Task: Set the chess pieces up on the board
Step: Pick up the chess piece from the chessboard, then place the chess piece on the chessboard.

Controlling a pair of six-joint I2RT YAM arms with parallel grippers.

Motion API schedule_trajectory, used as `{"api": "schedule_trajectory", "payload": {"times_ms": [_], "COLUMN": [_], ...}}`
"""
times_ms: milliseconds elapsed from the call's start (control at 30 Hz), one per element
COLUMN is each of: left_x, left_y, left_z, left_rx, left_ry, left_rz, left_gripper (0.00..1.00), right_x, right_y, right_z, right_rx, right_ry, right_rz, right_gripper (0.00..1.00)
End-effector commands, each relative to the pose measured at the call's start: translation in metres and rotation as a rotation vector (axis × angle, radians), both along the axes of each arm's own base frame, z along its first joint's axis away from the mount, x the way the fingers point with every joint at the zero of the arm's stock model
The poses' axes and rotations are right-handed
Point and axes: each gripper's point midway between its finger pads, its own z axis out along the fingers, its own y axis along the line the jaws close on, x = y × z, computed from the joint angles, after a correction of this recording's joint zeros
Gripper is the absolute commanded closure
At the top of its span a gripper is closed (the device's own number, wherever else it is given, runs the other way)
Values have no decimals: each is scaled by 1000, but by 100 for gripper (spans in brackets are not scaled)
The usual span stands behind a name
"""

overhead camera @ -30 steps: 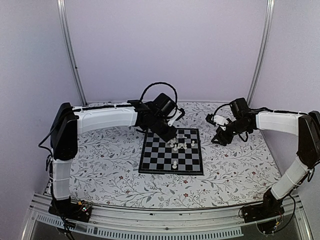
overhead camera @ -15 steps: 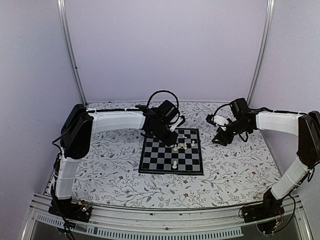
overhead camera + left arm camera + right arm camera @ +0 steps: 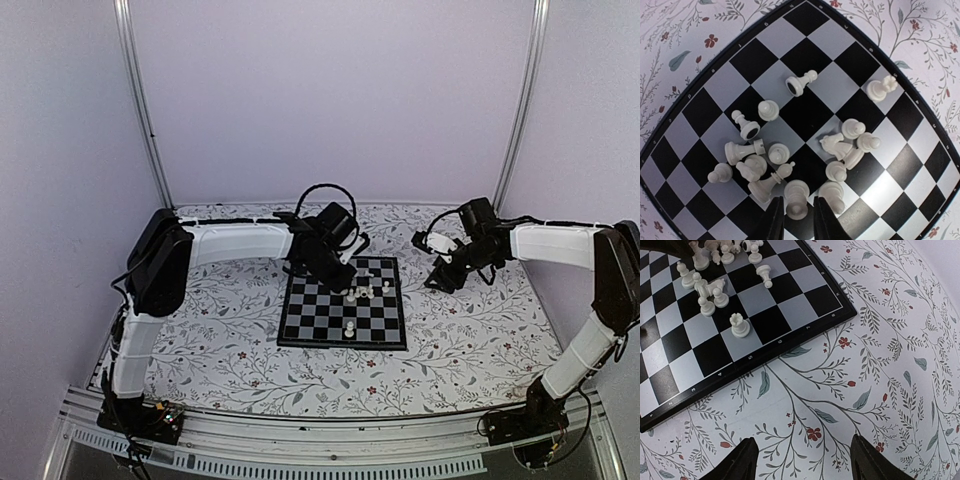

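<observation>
Floral table (image 3: 230,345), board (image 3: 303,322) bearing chess pieces (image 3: 777,152), left hand (image 3: 797,202) straddling one, grip unclear, right hand (image 3: 802,441) apart.

From above, the chess pieces (image 3: 365,293) are too small to tell apart.

Roughly 16 white chess pieces (image 3: 768,110) are counted on 1 board (image 3: 710,87), the heap being too tangled for an exact tally. 2 arms are seen: left arm (image 3: 230,240), right arm (image 3: 550,240).
</observation>
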Motion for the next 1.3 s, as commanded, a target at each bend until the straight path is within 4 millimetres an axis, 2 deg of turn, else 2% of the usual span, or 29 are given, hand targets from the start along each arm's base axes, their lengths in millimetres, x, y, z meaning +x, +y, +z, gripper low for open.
{"api": "schedule_trajectory", "payload": {"times_ms": [0,167,300,500,667,833,900,967,1100,1267], "left_x": [6,5,3,-9,-31,-67,-92,-107,-118,-121], "left_y": [-1,0,3,19,39,45,37,31,27,23], "left_z": [-4,1,19,49,68,71,65,61,48,37], "left_rx": [-15,-18,-33,-33,-36,-63,-101,-117,-90,-64], "left_ry": [17,15,-6,-42,-50,-22,39,64,83,83], "left_rz": [1,1,4,16,13,-49,-141,-189,-214,-228], "left_gripper": [77,88,94,96,96,96,95,94,95,95], "right_x": [-2,-3,-3,-4,-4,-5,-5,-6,-6,-7], "right_y": [1,2,2,3,4,5,6,7,7,7], "right_z": [-8,-9,-9,-8,-8,-9,-8,-9,-10,-10], "right_rx": [-16,-17,-17,-18,-20,-21,-20,-21,-23,-24], "right_ry": [8,8,10,8,8,9,6,8,11,12], "right_rz": [11,15,15,18,21,25,28,30,29,31], "right_gripper": [34,34,34,34,34,34,34,34,34,34]}}
